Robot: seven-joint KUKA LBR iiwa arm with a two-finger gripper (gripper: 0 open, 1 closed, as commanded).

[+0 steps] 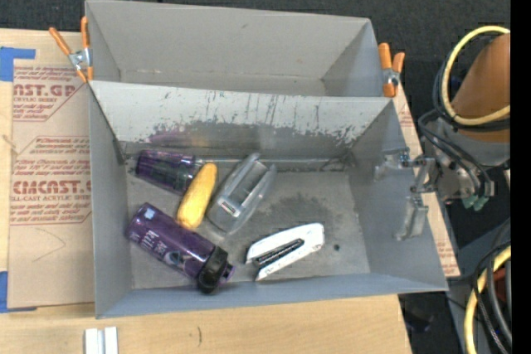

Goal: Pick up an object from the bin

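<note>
Hovering at the right wall, nothing picked yet

Parking the gripper [408,215] just at the right wall of the bin [232,99], which fits an arm that is coming in from that side. I am not able to tell whether it is open or closed. Nothing from the bin is sitting up at it, and all five items are lying on the floor.

The nearest candidate is the white stapler-like thing [286,249]. It is lying flat near the front wall with its dark slot facing up, well apart from the gripper. I am judging it the easiest target because bare floor is separating it from the rest on its left.

The others are bunching toward the left. A clear plastic holder [241,193] is leaning beside a yellow banana-shaped toy [197,195], close enough that I cannot say whether they are touching. A purple bottle with a black cap [170,243] is lying on its side below them. A smaller purple bottle [164,169] is resting by the back-left corner. The bottles are round, loose things that I am expecting to roll if nudged.

I am reading this as the approach step, with the grasp not yet done.
</note>
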